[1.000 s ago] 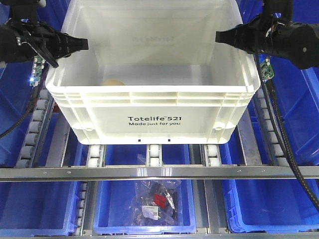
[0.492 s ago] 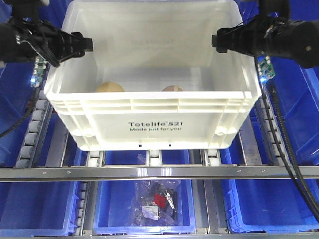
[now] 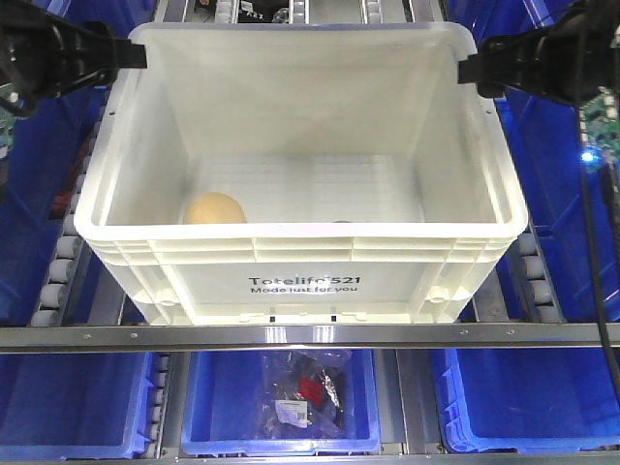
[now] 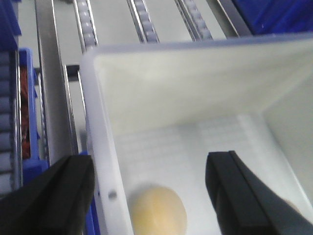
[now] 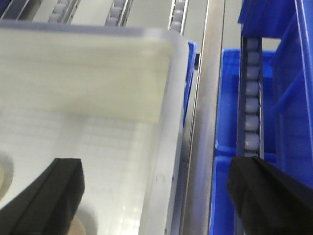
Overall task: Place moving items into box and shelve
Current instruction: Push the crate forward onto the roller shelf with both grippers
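Big white crate (image 3: 300, 247) sits on the roller rack (image 3: 58, 281), front wall w/ the black print facing the camera, back edge up near the top of the front view. Both arms are at its upper back corners, one per side wall, which makes sense for a two-handed lift or push: a load this wide needs balanced holds on opposite walls.

Left gripper (image 4: 146, 193): wrist view shows the fingers spread wide, one outside the left wall, one inside over the floor, straddling the rim. There's a visible gap btw each finger and the wall, so it's not clamped on anything.

Right gripper (image 5: 156, 193): same setup on the right wall, one finger inside, one outside over the rail beside the blue bin (image 5: 254, 122). Also spread wide, nothing pinched.

Items: tan bun-like lump (image 3: 214, 208) lies on the crate floor near the front-left, also seen in the left wrist view just inside the wall. A second lump (image 3: 341, 222) barely peeks over the front rim, mostly hidden; colour hard to tell. So loading looks done; shelving is the step in hand.

Lower level: a blue bin holds a plastic bag of bits (image 3: 302, 389), not part of this job.

Likely next: back both open jaws away from the walls and leave the crate on the rollers.
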